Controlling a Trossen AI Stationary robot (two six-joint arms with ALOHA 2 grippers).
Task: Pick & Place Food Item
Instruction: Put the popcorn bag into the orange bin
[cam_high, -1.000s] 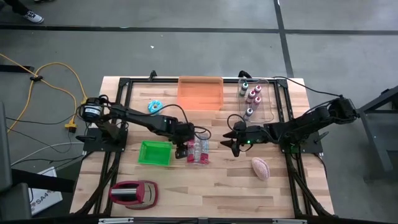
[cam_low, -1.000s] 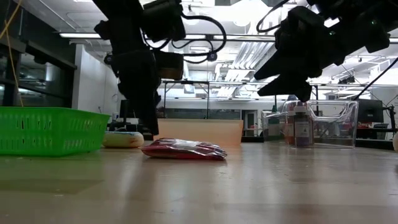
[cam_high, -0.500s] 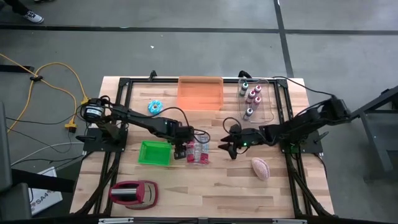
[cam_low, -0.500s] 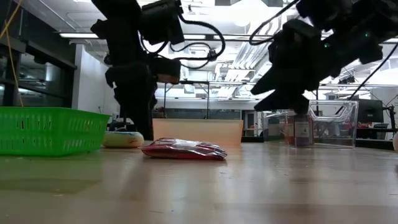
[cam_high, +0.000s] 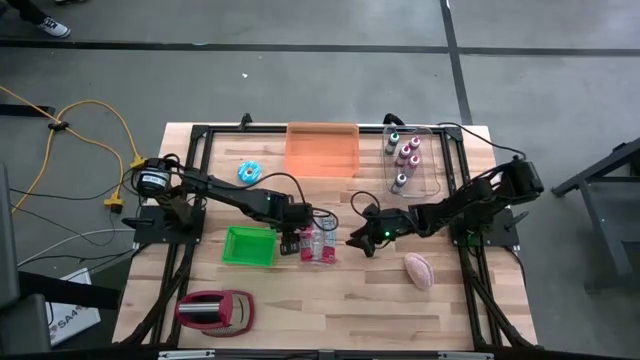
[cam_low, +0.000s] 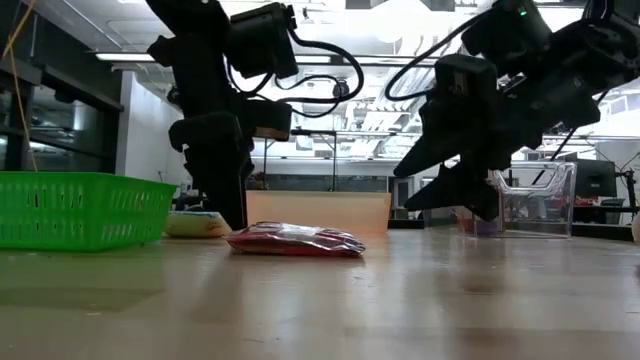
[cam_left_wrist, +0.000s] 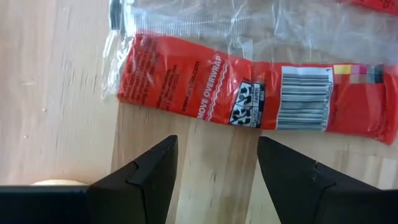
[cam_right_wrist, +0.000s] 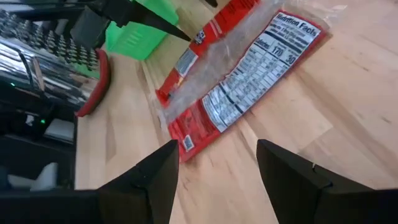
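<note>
While the red snack packet lies flat on the table beside the green basket, both the left gripper and right gripper hover open and empty; picking hasn't begun

Wooden table with green basket, red snack packet, orange bin, donut.
</note>
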